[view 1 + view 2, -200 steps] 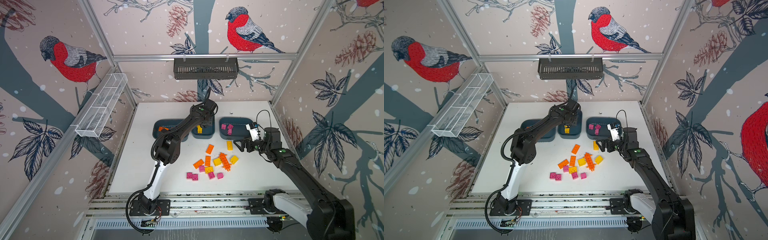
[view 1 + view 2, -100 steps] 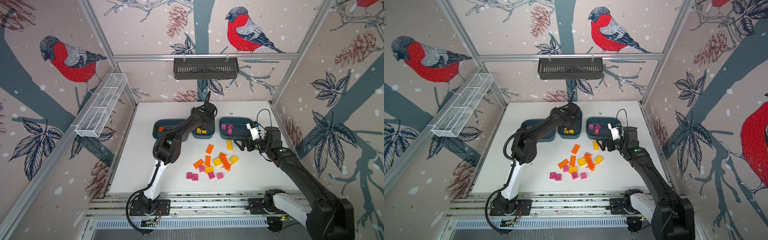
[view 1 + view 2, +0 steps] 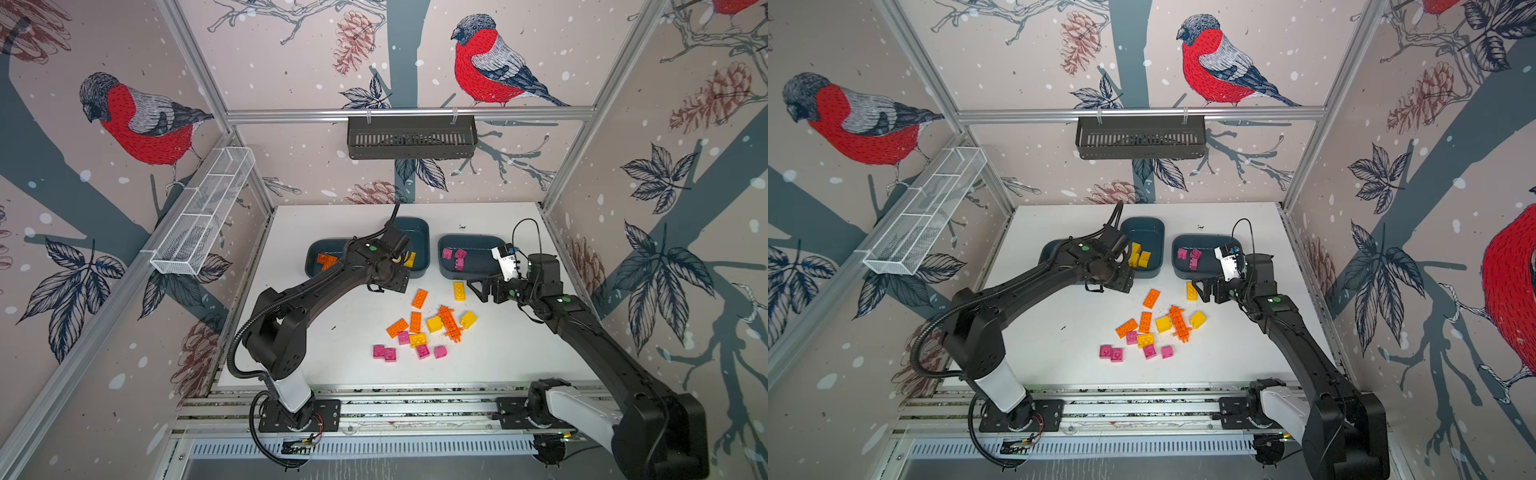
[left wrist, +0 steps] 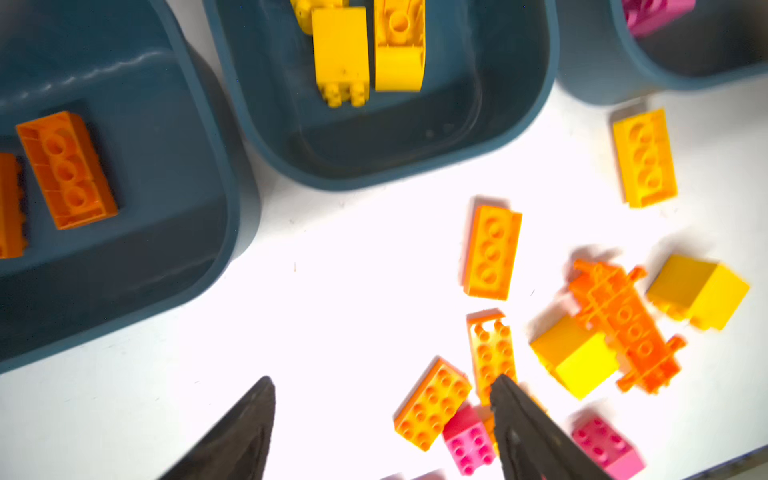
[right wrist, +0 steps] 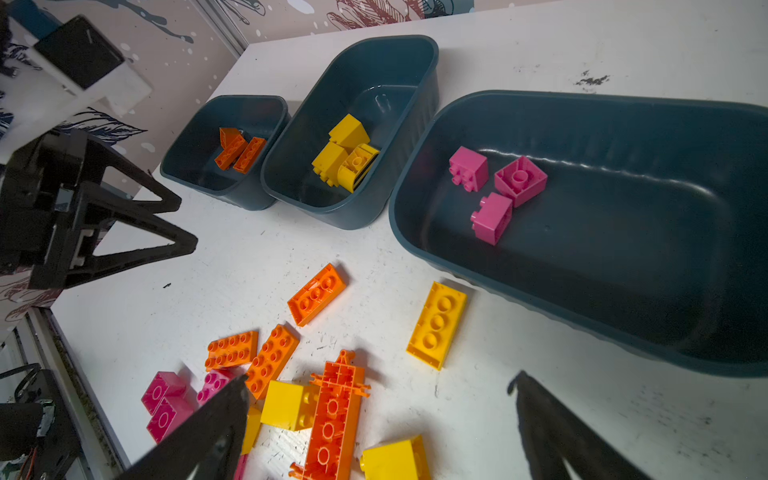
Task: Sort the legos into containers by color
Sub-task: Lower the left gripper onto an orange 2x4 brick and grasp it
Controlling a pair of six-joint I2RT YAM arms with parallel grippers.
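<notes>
- Fingers of the left gripper (image 4: 383, 379): spread apart, nothing between them. It hangs over the bare table (image 3: 345, 353), just off the near wall of the middle tub (image 3: 420, 232), on the robot-base side.
- Fingers of the right gripper (image 5: 379, 379): wide apart and empty. It is over the table, nearer the bases than the middle tub and off toward the right arm's side of it.
- Middle tub: three yellow bricks (image 5: 328, 160) sit bunched at its base-side end. The rest of its floor is bare.
- Orange tub (image 3: 314, 253): close beside the middle tub on the left arm's side. Cannot tell whether the walls touch. It holds orange bricks (image 5: 241, 151), and the left arm partly hides it in both top views.
- Pink tub (image 3: 478, 266): beside the middle tub on the right arm's side, with a strip of table between them. It holds three pink bricks (image 5: 519, 180).
- Loose legos: all lie on the table on the base side of the middle tub.
- Yellow oblong brick (image 3: 459, 290): lies apart from the heap, just beside the right gripper's tips.
- Orange oblong brick (image 3: 419, 298): lies alone between the middle tub and the heap.
- Heap: the spiky orange piece (image 3: 450, 323) lies between two plain yellow blocks (image 3: 434, 323).
- Loose pink bricks (image 3: 384, 352): these lie farthest from the middle tub.
</notes>
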